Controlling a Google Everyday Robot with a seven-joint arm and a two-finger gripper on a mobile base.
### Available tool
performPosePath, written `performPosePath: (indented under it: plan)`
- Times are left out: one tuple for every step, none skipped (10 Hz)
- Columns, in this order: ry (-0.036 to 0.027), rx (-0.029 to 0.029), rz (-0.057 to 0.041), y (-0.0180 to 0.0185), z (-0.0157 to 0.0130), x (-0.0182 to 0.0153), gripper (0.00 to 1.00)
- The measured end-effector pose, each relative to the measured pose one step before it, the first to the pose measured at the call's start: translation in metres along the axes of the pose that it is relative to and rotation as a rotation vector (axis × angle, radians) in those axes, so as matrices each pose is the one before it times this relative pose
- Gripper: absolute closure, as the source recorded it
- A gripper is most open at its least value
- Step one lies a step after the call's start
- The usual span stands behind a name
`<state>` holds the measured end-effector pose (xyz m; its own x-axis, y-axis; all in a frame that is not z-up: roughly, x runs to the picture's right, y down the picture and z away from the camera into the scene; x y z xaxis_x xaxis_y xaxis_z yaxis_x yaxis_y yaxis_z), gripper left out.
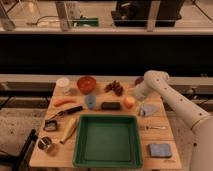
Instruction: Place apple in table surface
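On table surface (155, 137), right of centre: apple (129, 102), btwn dark block (110, 105) & blue cloth (148, 108);
Gripper (136, 95): just above apple, upper-right side;
Grip state: can't tell

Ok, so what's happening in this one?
The robot's one arm reaches in from the right, and its gripper is right at the apple. The apple is down at the table surface, just right of a dark block and behind the green tray. Whether the gripper has hold of the apple cannot be told from this view. Nothing else is being handled.
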<state>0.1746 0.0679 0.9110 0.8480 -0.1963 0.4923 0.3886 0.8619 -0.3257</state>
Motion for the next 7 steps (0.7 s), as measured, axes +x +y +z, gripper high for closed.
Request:
performPosePath:
  plan:
    - [-0.00173,0.00454,0.0037,-0.0022,0.00096,0.0019,0.2]
    - [-0.002,0.00164,0.00195,-0.00224,0.00232,0.00117,0.2]
    - [-0.00251,0.00095,-0.00081,-0.00317,0.00278,-0.00037,0.2]
    - [-0.00487,-0.00355,-0.0018,-0.00164,0.00342,-0.00132,0.2]
    - [-0.0022,-0.00218,-0.00017,-0.00011,0.00098,0.0003,0.2]
    - [-0.00269,0.00008,0.00029,0.00077,0.00031,0.00132,0.2]
    - [-0.003,-0.00017,-0.00296,-0.00038,0.00052,-0.00012,0.25]
